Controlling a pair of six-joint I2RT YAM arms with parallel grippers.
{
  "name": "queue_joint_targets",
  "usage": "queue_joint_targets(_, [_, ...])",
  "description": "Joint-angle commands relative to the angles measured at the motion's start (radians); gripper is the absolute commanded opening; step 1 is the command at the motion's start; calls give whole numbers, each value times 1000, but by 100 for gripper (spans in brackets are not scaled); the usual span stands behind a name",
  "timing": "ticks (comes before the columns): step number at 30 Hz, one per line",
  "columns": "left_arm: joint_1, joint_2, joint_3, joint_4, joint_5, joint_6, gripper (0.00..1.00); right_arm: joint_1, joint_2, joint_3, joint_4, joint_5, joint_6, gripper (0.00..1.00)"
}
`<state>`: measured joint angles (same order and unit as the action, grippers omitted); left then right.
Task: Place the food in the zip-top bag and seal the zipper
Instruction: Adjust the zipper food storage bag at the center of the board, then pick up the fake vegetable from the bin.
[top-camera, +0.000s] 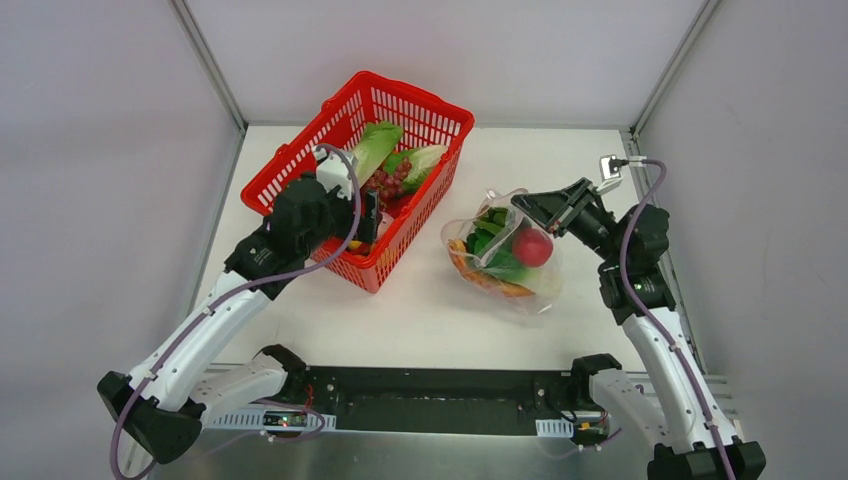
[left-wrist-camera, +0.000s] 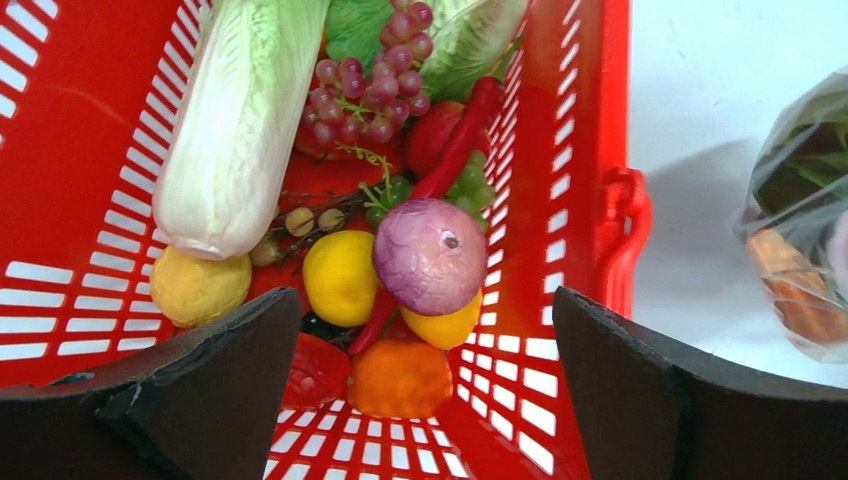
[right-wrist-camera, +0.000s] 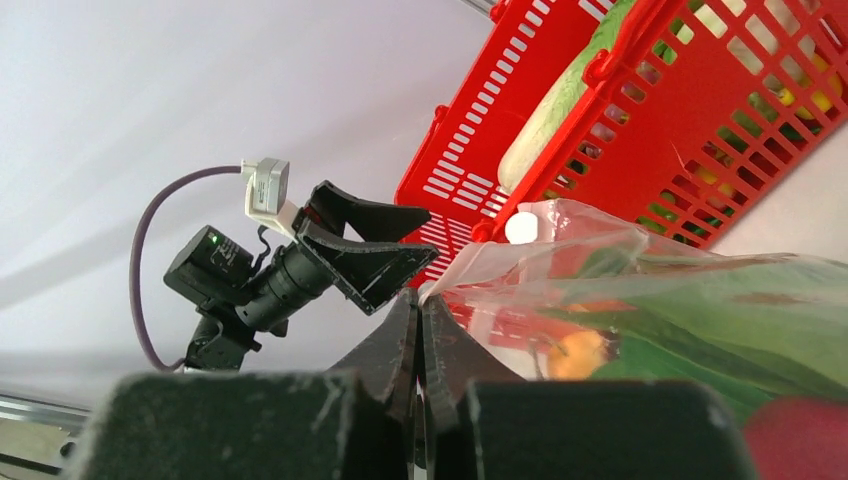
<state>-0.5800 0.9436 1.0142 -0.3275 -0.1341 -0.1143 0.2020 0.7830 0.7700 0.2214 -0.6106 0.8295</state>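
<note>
The zip-top bag (top-camera: 505, 262) lies right of centre on the table. It holds green leaves (top-camera: 492, 238), a red round fruit (top-camera: 532, 246) and an orange bun (top-camera: 482, 274). My right gripper (top-camera: 522, 204) is shut on the bag's raised mouth edge, by the zipper (top-camera: 497, 197); the pinch shows in the right wrist view (right-wrist-camera: 418, 300). My left gripper (left-wrist-camera: 426, 295) hangs open over the near right end of the red basket (left-wrist-camera: 590, 150), holding nothing. Below it lie a lemon (left-wrist-camera: 340, 277), a purple onion (left-wrist-camera: 430, 255), an orange fruit (left-wrist-camera: 400, 378) and a pale cabbage (left-wrist-camera: 240, 120).
The basket (top-camera: 300, 165) stands at the back left, also holding grapes (left-wrist-camera: 370, 90) and a red chili (left-wrist-camera: 455, 150). White walls close in the table on three sides. A strip of bare table (top-camera: 425, 290) separates basket and bag.
</note>
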Motion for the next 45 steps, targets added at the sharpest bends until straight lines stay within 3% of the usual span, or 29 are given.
queue_joint_targets(1, [57,40,77,-58,58,19,99,-7,-8,-9,179,-59,34,0])
queue_joint_targets(4, [121,97,118,-110,146,10,99,-7,7,-3,191,-73,35,0])
queue_joint_targets(9, [223,243,152,-64,351,-52,94,-6,-8,-38,197,-66,43,0])
queue_joint_targets(16, [241,453,178,47,364,-197,91,-7,-49,-108,223,-53,92,0])
queue_joint_targets(21, [241,557,199,19,352,-200,91,-7,-59,-118,222,-46,97,0])
queue_joint_targets(24, [241,557,153,32,382,-205,89,-8,-55,-120,222,-41,93,0])
queue_joint_targets(28, [239,525,109,33,443,-209,79,-8,-40,-126,223,-36,93,0])
queue_joint_targets(35, [235,432,55,-25,426,-162,93,-7,-17,-134,228,-42,93,0])
queue_joint_targets(41, [235,438,94,-134,439,-105,91,-6,-1,-143,236,-46,104,0])
queue_joint_targets(45, [235,396,106,-232,373,-48,95,-7,-3,-151,235,-42,104,0])
